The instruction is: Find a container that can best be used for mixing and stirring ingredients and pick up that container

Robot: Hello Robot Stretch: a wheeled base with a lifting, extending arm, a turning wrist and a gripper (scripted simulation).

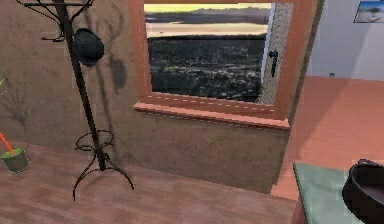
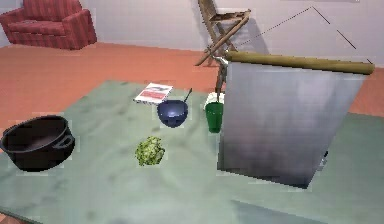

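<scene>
Two round vessels: you have a dark blue bowl [image 2: 173, 113] and a black pot [image 2: 38, 143] on the pale green table [image 2: 100, 195] in the arm side view.
Bowl: just above the frame's middle, with a thin dark handle rising from its right rim, near a green cup [image 2: 213, 117].
Pot: left edge, well apart from the bowl.
Between them: a leafy green lump [image 2: 151, 151], lower in the frame.
Right half: a tall grey panel [image 2: 285, 120].
Gripper: you cannot tell its state.
Forward view: coat stand [image 1: 85, 100] at left, window [image 1: 215, 55] at centre.
</scene>
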